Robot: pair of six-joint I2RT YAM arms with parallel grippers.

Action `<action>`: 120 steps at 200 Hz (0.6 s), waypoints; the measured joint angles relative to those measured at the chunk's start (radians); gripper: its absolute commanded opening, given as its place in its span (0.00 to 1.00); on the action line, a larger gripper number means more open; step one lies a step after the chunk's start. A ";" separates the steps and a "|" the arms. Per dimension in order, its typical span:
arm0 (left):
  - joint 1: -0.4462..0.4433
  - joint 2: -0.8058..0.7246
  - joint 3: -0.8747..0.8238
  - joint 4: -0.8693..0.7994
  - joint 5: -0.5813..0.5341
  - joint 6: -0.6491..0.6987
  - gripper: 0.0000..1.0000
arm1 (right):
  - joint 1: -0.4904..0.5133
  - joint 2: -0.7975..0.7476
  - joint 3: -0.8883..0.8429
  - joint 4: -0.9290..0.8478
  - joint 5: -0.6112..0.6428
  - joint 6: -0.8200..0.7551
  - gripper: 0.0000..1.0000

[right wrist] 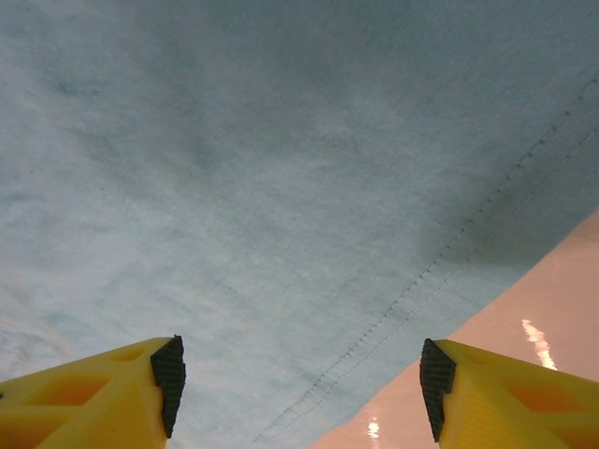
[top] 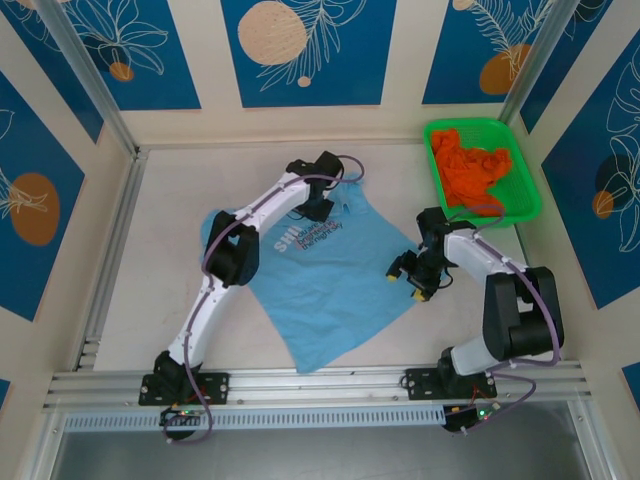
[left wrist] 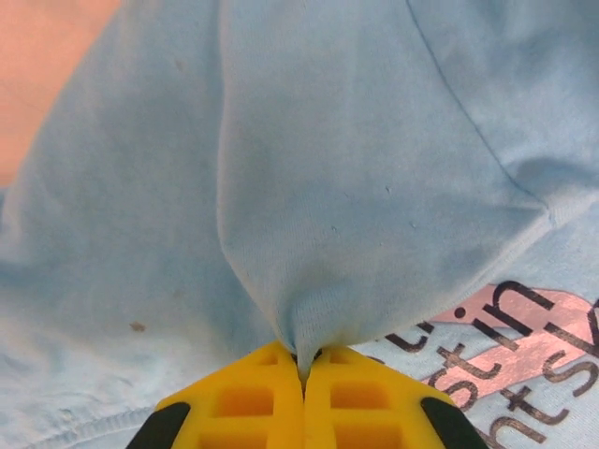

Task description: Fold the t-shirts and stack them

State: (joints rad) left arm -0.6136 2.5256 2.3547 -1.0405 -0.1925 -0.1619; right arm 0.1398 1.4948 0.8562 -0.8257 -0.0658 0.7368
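A light blue t-shirt (top: 330, 275) with white lettering lies spread on the table. My left gripper (top: 322, 208) sits at its far edge, shut on a pinched fold of the blue t-shirt (left wrist: 309, 187), the cloth squeezed between the yellow fingers (left wrist: 253, 398). At the shirt's right edge, my right gripper (top: 410, 280) hovers open; its wrist view has the stitched hem of the blue t-shirt (right wrist: 281, 187) between the spread fingertips (right wrist: 168, 383). The orange t-shirt (top: 475, 170) lies crumpled in the green basket (top: 530, 190).
The green mesh basket stands at the table's far right corner. A metal rail (top: 320, 385) runs along the near edge by both arm bases. Bare tabletop (top: 150, 260) lies left of the blue shirt.
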 measured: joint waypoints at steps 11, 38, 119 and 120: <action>0.010 0.000 0.015 0.000 0.000 0.000 0.00 | -0.002 0.021 0.000 0.001 -0.010 0.010 0.53; 0.059 -0.020 0.039 0.007 0.001 -0.004 0.00 | -0.003 0.051 -0.001 0.007 -0.031 0.029 0.47; 0.394 -0.076 0.119 0.128 0.114 -0.145 0.00 | -0.003 0.243 0.175 -0.032 -0.025 0.029 0.46; 0.401 -0.076 0.122 0.129 0.116 -0.148 0.00 | -0.003 0.251 0.182 -0.032 -0.025 0.029 0.46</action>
State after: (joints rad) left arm -0.2131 2.4500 2.4767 -0.9119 -0.0761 -0.3099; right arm 0.1371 1.7458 1.0382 -0.8577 -0.0910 0.7662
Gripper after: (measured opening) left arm 0.041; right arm 0.462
